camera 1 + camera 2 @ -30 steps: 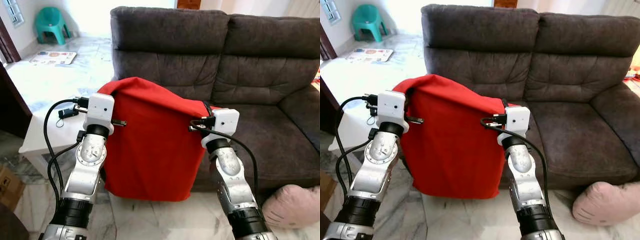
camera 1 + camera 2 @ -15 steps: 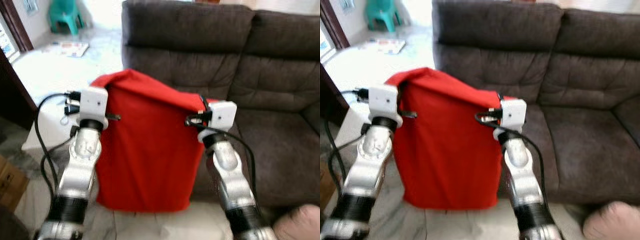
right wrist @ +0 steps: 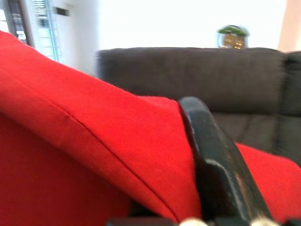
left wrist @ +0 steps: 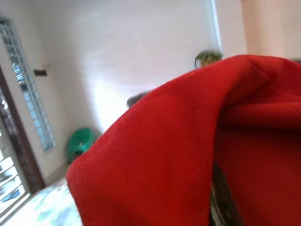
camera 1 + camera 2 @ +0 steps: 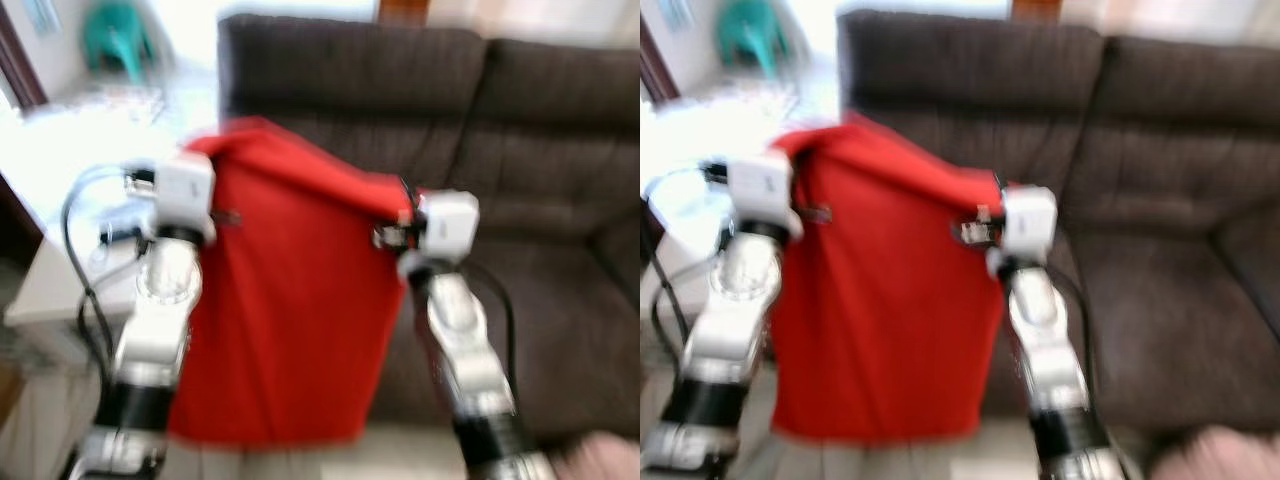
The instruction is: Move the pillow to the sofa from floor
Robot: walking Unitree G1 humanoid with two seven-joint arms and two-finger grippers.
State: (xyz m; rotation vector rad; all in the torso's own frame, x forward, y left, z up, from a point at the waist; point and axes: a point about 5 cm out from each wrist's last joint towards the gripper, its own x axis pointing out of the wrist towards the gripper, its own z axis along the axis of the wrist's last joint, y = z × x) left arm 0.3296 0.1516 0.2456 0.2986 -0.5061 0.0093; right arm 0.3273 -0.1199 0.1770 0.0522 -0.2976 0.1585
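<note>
We hold the red pillow [image 5: 290, 300] up in front of the dark brown sofa [image 5: 540, 180], clear of the floor. Our left tool [image 5: 218, 168] grasps its upper left corner, our right tool [image 5: 400, 205] its upper right edge. The views are blurred; we read no writing anywhere.

Red pillow [image 4: 188, 155] draped close before the lens; behind it stood a pale wall [image 4: 127, 52], a louvred window [image 4: 23, 89] and a green stool [image 4: 80, 143].
</note>
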